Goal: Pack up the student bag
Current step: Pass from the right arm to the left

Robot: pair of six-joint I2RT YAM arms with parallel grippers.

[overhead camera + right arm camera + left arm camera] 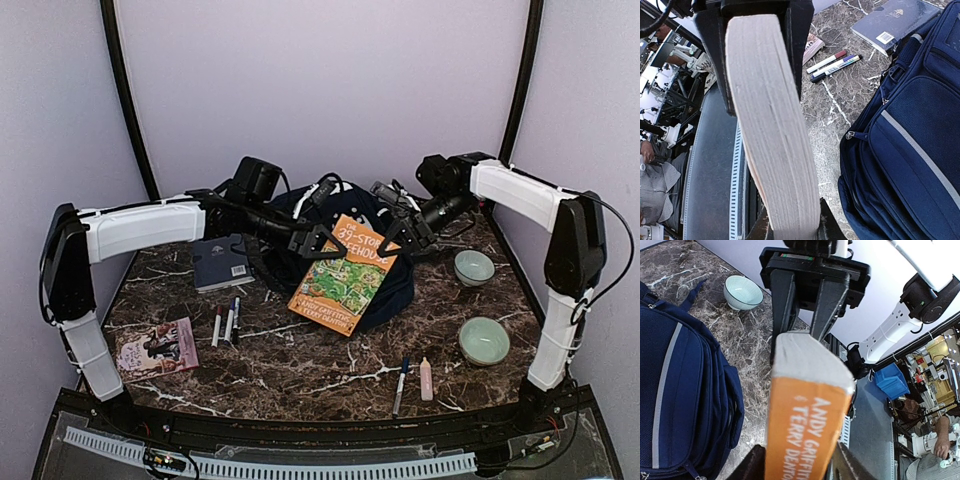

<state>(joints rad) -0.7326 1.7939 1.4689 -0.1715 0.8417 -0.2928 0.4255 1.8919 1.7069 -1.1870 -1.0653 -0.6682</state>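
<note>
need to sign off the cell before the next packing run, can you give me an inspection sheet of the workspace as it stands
surface: dark marble table, no spills seen
job's things: student bag at back centre; orange book held up off the table by the right gripper
clutter: blue hardcover, picture book, three markers, pen, pink tube, far bowl, near bowl
grippers: right gripper shut on orange book; left gripper astride its other end, grip unclear
cables: black cable loops off the right arm
surroundings: plain walls; person beyond the table
</note>
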